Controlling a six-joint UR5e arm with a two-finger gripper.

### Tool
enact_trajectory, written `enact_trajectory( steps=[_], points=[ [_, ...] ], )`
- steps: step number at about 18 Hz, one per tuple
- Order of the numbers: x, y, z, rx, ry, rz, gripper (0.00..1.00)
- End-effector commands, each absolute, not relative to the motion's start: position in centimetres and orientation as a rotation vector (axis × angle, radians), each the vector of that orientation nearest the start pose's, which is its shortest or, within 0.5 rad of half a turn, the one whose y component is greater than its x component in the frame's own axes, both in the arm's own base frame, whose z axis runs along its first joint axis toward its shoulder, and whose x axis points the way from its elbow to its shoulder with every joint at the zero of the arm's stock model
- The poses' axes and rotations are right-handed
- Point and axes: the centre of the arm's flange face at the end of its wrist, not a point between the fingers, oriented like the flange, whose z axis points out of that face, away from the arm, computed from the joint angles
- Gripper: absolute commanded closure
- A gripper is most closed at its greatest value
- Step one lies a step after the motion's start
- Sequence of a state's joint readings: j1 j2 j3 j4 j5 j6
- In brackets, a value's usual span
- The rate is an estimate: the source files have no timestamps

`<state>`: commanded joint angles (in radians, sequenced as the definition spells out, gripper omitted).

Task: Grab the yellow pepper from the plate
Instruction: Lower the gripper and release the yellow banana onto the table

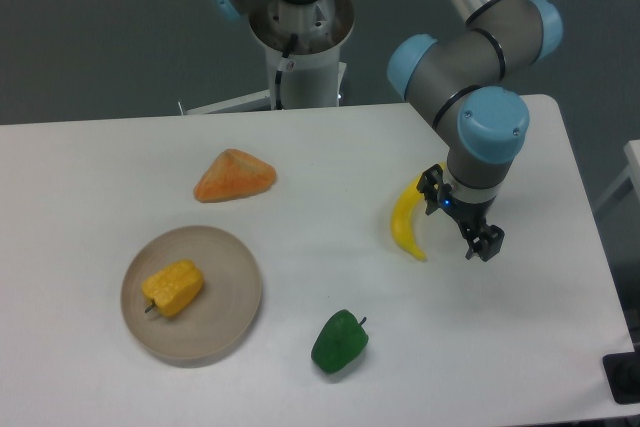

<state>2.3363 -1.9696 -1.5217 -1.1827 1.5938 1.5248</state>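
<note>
**A:** so where's everything sitting? biggest first pls

**B:** White bench (330, 277). The plate (225, 322) is near the front-left corner, yellow pepper (174, 287) lying on its left half. The gripper (460, 220) hangs toward the right edge, fingers spread, holding nothing, banana (405, 222) just beside it. Orange lump (234, 175) is left of centre, toward the back edge; green pepper (339, 341) by the front edge.

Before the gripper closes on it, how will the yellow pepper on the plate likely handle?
The yellow pepper looks blocky and lobed, so it probably won't roll far. Its ridges may let fingers slip. Lying on its side on the flat plate, it could slide if nudged.
</note>
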Motion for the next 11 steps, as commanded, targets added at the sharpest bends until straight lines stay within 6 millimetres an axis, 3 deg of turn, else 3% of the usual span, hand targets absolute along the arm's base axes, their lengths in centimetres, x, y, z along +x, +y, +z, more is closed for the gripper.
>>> enact_trajectory(
  steps=[6, 11],
  points=[
    [-33.8, 55.7, 32.9, -2.907, 1.149, 0.077, 0.0],
    [-29.2, 57.7, 34.1, -2.881, 1.051, 0.05, 0.0]
  ],
)
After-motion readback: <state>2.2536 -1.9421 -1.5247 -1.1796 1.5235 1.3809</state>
